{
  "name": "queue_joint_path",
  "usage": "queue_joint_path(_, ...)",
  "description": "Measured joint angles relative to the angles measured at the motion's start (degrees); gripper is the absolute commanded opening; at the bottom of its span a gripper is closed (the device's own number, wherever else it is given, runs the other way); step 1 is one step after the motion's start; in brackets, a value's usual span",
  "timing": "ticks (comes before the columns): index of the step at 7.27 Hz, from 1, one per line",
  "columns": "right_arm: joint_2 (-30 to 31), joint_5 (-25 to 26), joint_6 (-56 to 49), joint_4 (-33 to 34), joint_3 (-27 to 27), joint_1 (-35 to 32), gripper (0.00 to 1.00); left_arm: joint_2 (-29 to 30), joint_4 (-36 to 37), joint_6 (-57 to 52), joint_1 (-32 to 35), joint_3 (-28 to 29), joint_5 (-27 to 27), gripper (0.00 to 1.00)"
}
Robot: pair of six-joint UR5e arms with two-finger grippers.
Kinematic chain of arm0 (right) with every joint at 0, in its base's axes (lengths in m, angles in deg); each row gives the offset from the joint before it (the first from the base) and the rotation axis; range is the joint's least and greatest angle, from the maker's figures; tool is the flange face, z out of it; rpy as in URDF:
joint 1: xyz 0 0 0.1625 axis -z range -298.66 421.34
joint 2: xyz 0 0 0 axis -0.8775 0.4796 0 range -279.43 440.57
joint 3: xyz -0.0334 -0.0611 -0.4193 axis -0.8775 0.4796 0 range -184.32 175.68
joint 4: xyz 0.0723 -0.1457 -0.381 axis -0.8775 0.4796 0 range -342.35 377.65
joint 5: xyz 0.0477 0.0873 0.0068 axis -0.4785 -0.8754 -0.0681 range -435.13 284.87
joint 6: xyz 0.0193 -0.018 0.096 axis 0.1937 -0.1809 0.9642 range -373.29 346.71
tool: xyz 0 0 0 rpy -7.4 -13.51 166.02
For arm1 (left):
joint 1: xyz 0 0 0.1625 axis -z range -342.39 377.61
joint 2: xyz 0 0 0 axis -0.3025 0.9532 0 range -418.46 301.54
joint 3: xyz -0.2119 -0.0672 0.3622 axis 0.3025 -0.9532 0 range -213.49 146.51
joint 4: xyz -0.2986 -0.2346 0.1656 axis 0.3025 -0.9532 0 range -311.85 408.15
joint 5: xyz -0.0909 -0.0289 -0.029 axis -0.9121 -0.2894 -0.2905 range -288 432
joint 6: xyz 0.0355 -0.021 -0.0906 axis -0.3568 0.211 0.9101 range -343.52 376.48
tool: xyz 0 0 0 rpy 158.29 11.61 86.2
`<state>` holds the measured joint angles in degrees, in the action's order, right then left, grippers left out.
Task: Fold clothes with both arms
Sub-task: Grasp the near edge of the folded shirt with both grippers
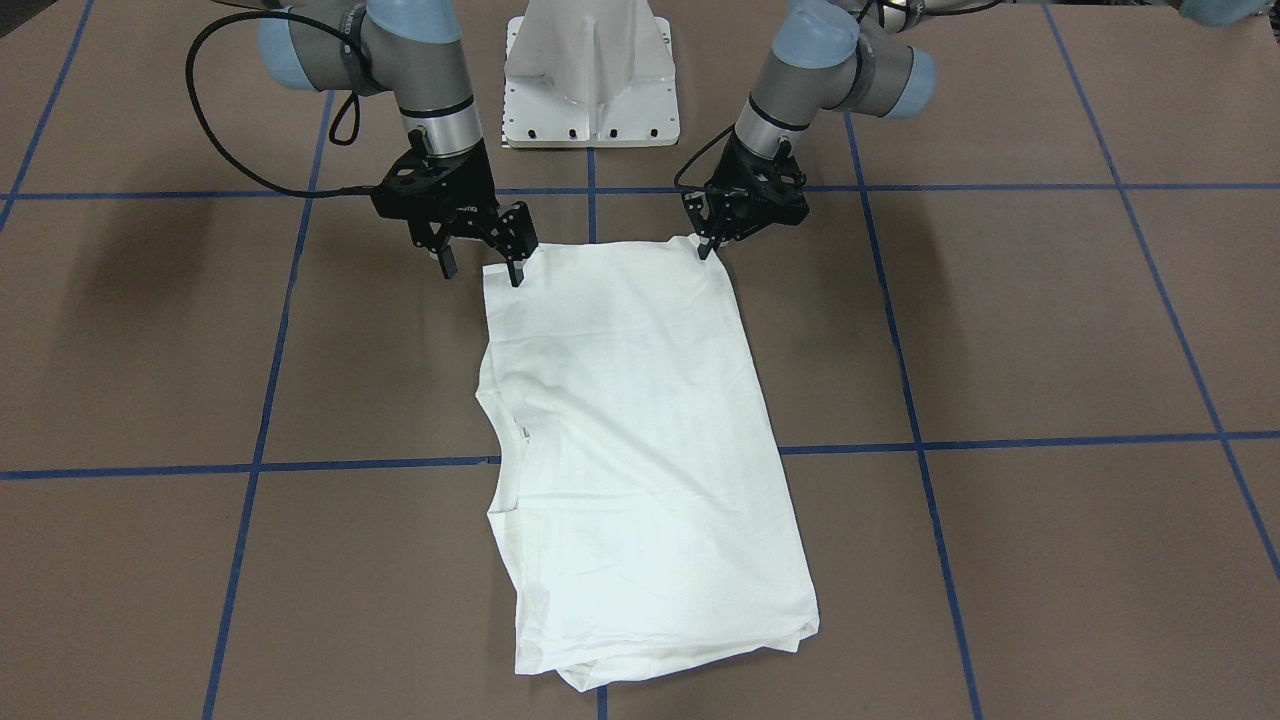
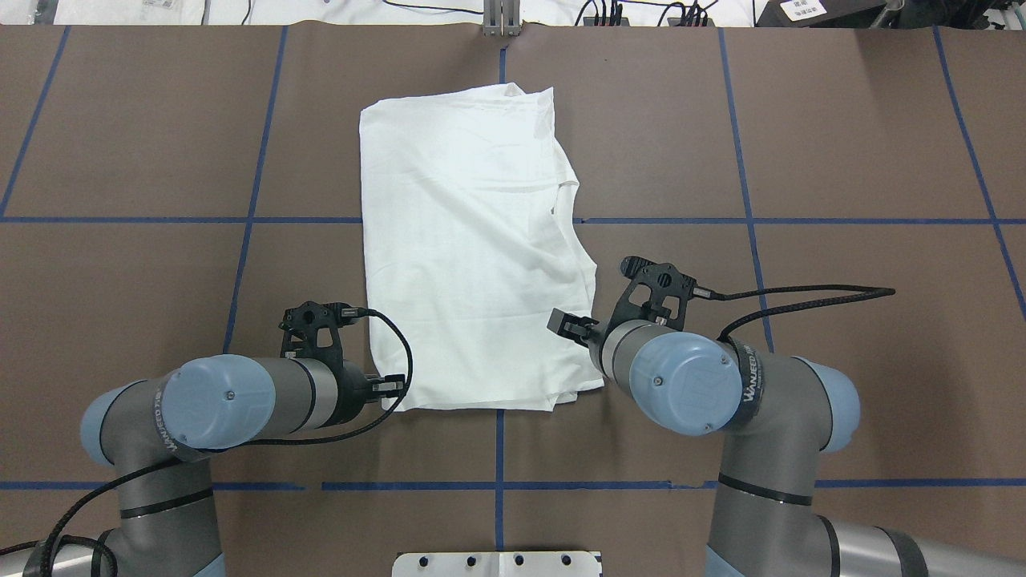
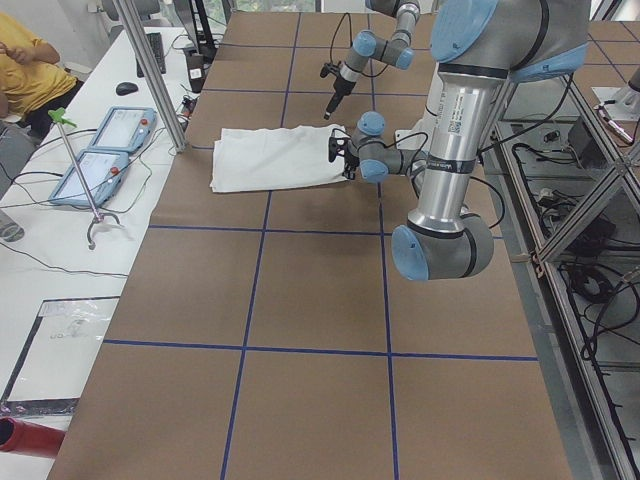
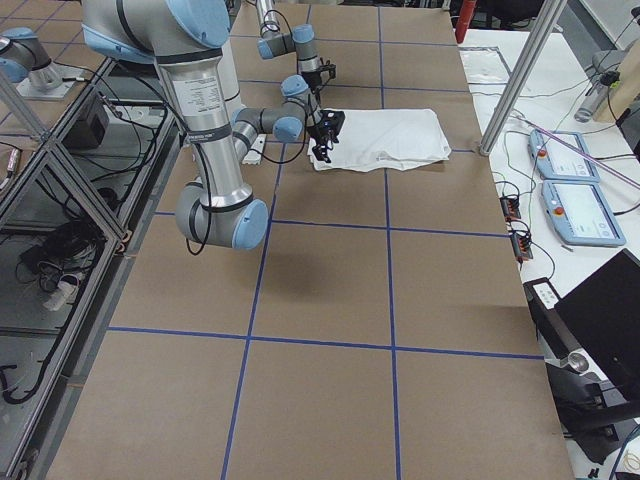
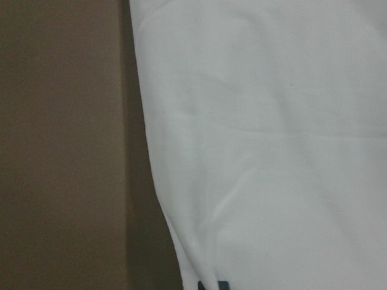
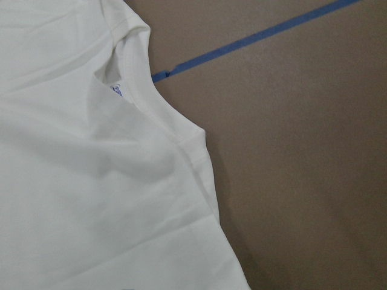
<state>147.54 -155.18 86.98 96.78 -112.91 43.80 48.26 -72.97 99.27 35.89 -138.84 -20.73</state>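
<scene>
**A:** Where's the shirt [image 1: 640, 450]?

**B:** In the middle of the table [image 1: 1050, 330]. It lies flat, folded into a long strip running from the robot's edge toward the far edge. The neckline [image 6: 145, 90] sits on the strip's side edge, toward the robot's right.

**A:** And the hands?

**B:** Both are at the shirt's two corners nearest the robot. The left hand [image 1: 708, 250] is pinched onto its corner. The right hand [image 1: 481, 272] is released, with its jaws apart on either side of the cloth's edge.
</scene>
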Motion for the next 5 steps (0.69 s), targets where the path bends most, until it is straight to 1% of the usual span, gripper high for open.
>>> queue_joint_path(2,-0.5,0.5,10.8,2.3,0.4,3.0,0.96,0.1,0.0,0.0,0.0,-0.1,0.1,0.0)
queue_joint_path(3,-1.6,0.4,14.6,5.2,0.7,3.8,0.96,0.1,0.0,0.0,0.0,-0.1,0.1,0.0)
queue_joint_path(4,-3.3,0.3,17.7,8.5,1.3,4.6,0.93,0.1,0.0,0.0,0.0,-0.2,0.2,0.0)
queue_joint_path(5,-4.9,0.3,20.4,10.4,2.3,5.2,0.91,0.1,0.0,0.0,0.0,-0.3,0.3,0.0)
